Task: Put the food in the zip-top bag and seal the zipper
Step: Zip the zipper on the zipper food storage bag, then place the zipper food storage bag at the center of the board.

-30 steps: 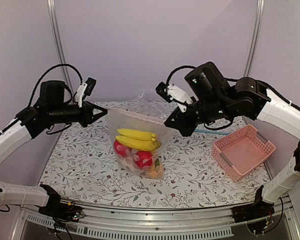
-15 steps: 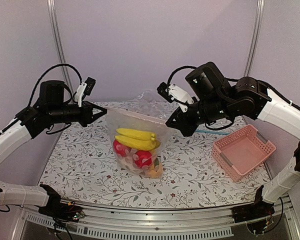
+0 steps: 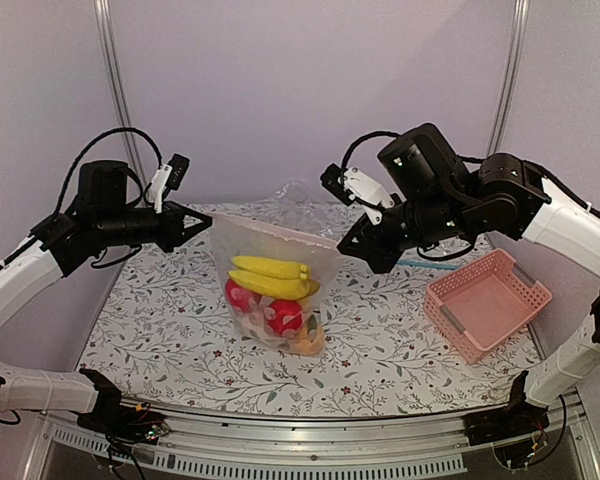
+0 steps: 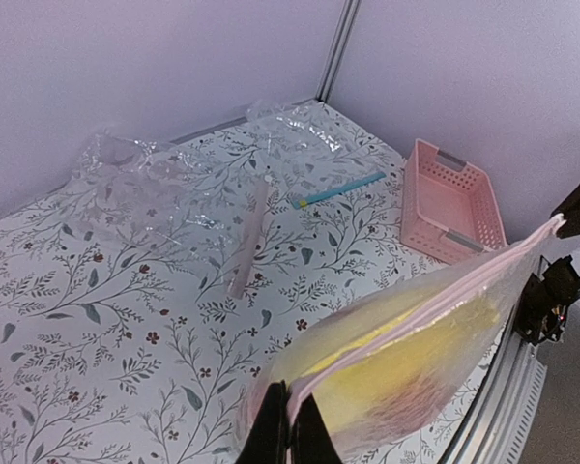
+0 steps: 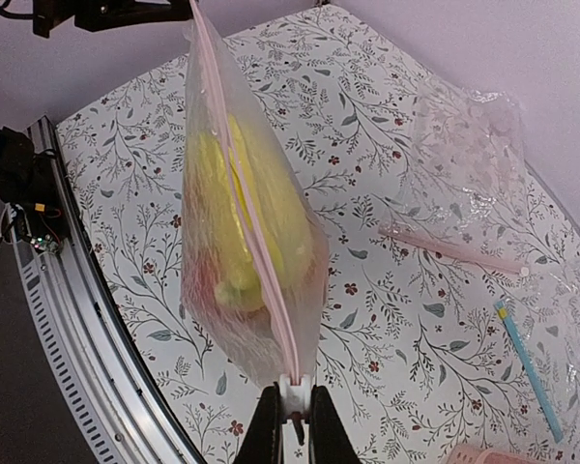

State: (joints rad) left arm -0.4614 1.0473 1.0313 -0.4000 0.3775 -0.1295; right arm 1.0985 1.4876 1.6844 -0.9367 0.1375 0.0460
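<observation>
While the left gripper (image 3: pixel 206 223) holds where it was a second ago, the right gripper (image 3: pixel 343 246) has shifted slightly to the right. The zipper (image 3: pixel 276 233) between them now runs a touch straighter. Each gripper is clamped on one top corner of the bag (image 3: pixel 260 255), which hangs between them over the middle of the table (image 3: pixel 150 320). The food lies inside as before: the banana (image 3: pixel 272 277) on top, red fruits (image 3: pixel 283 316) under it, and an orange piece (image 3: pixel 310 345) at the bottom corner.

Only the top view shows the food piece by piece; through the wrist cameras it is a yellow and red smear behind plastic. The right wrist view looks along the zipper and shows one pale pink line, though I cannot tell whether it is pressed shut. The wrist views also show a pink strip (image 4: pixel 249 242) lying flat beyond the bag. Near it are a teal strip (image 4: pixel 340 188) and loose crinkled plastic (image 4: pixel 135 184). The basket (image 3: pixel 488 300) stands well apart on the right.
</observation>
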